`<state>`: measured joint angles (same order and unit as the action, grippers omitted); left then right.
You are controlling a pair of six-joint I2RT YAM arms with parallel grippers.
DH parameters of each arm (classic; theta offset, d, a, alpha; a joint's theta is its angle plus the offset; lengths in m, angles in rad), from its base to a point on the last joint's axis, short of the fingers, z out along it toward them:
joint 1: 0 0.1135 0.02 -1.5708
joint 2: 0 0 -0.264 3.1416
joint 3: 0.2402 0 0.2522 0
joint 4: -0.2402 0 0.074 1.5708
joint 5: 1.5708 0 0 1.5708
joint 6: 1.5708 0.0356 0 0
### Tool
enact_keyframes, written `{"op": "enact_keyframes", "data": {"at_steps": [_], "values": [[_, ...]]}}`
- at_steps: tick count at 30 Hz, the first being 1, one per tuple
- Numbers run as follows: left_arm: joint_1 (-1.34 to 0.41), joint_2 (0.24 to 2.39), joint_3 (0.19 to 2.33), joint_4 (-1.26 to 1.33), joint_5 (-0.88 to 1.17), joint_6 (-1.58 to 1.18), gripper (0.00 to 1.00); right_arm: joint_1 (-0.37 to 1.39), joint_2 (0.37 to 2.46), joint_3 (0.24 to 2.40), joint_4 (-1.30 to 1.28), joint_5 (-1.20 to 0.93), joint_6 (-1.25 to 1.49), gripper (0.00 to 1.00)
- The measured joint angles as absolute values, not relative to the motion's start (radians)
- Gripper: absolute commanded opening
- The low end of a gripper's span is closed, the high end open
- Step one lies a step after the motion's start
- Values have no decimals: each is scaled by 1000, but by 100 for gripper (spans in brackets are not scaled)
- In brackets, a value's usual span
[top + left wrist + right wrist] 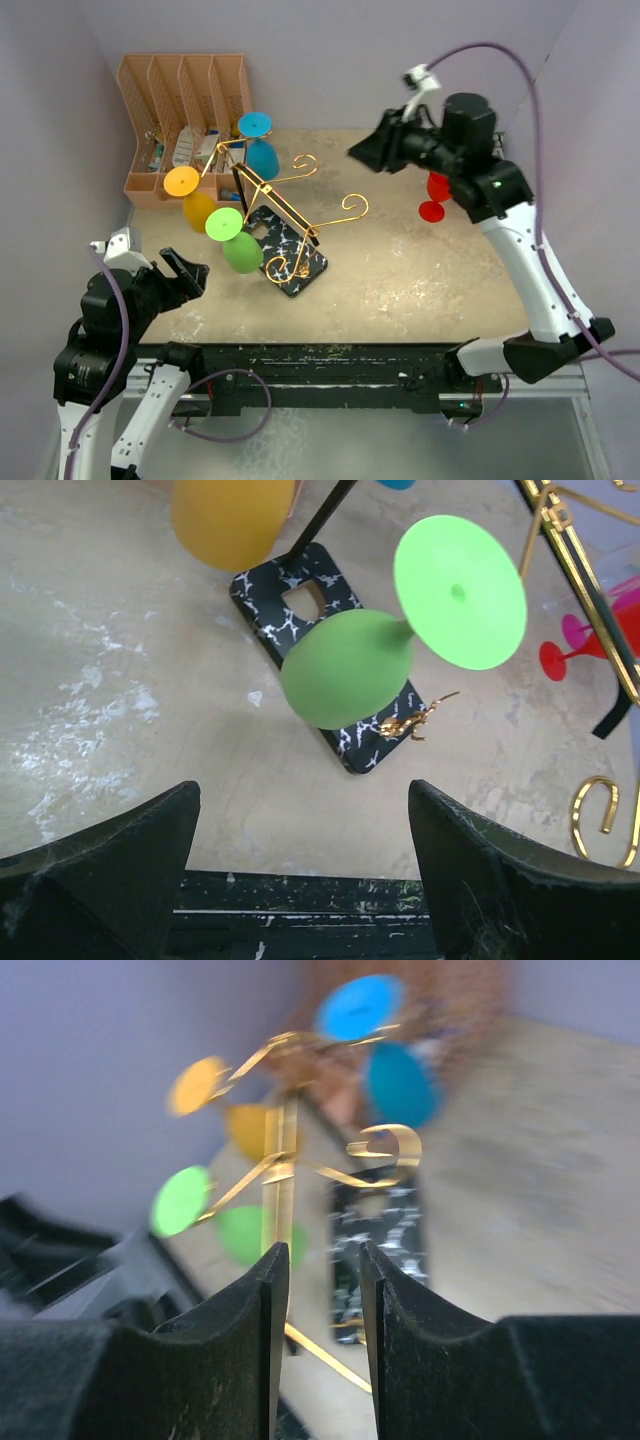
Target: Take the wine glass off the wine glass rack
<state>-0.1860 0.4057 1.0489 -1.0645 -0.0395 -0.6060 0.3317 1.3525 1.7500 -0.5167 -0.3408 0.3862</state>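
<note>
The gold wire wine glass rack (290, 210) stands mid-table on its black marble-look base (297, 265). Three wine glasses hang from it: green (238, 245), orange-yellow (192, 200) and blue (260, 148). A red wine glass (434, 197) rests on the table at the right, partly hidden under my right arm. My left gripper (188, 272) is open near the front left, short of the green glass (345, 675), with nothing between its fingers. My right gripper (362, 150) hovers high to the right of the rack, open and empty. The right wrist view is blurred, with the rack (282, 1160) ahead.
An orange-brown slotted file organiser (185, 105) holding small items stands at the back left, close behind the rack. Lavender-grey walls close in the left, back and right sides. The black table edge (300, 910) lies just under my left gripper.
</note>
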Motion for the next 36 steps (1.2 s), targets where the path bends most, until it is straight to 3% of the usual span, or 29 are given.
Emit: {"op": "enact_keyframes", "data": {"at_steps": [3, 11, 18, 36], "values": [[-186, 406, 1026, -1075, -64, -605, 88, 512, 1404, 1759, -456, -430, 430, 38], [-186, 398, 1025, -1079, -117, -606, 88, 705, 1604, 1832, -406, -469, 526, 42], [-186, 370, 1025, -1080, -145, -608, 88, 890, 1814, 2051, -469, -422, 548, 40], [-186, 340, 1025, -1086, -160, -609, 87, 936, 2012, 2274, -662, -201, 524, 41]]}}
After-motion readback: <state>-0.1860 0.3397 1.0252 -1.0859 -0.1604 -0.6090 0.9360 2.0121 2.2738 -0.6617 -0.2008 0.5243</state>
